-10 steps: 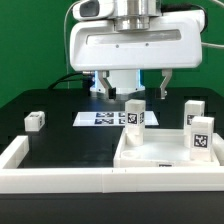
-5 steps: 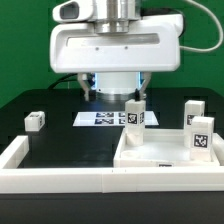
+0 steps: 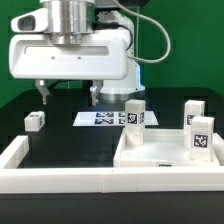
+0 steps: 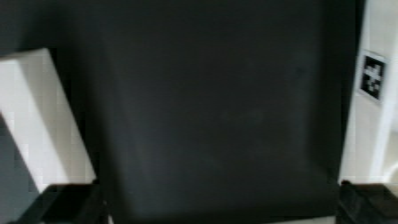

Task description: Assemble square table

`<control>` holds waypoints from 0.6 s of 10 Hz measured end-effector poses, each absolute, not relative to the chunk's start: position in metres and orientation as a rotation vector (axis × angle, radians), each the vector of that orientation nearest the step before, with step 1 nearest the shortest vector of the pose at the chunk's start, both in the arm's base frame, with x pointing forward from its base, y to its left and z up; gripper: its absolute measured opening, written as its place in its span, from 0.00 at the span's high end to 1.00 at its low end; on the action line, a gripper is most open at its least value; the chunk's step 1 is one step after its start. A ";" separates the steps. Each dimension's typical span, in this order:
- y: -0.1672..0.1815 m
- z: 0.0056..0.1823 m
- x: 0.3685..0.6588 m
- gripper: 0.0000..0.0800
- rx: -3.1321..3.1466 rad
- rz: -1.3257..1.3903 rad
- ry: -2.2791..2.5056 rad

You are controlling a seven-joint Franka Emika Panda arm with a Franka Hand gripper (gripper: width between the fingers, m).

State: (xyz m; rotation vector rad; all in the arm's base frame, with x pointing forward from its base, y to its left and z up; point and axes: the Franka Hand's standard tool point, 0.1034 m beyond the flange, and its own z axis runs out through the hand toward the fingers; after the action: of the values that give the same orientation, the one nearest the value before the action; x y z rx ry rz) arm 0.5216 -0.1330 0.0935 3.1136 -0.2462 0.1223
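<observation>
Gripper (image 3: 69, 94) has shifted toward nine o'clock, jaws open, empty; tabletop panel (image 3: 165, 158) holds upright leg blocks (image 3: 134, 114).

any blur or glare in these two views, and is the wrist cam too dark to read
Exterior view: evenly lit, tags on the leg blocks crisp, gripper slightly soft, a pale sheen on the black table. Wrist view: mostly dark surface, dim and soft, white edges smeared, one tag fully in frame and blurred.
</observation>
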 end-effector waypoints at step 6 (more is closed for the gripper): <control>-0.180 0.094 0.512 0.19 3.099 0.120 -0.263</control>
State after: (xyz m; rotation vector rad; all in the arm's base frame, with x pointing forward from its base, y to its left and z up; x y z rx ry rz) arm 0.5119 -0.1796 0.0935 3.0994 -0.2630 0.1202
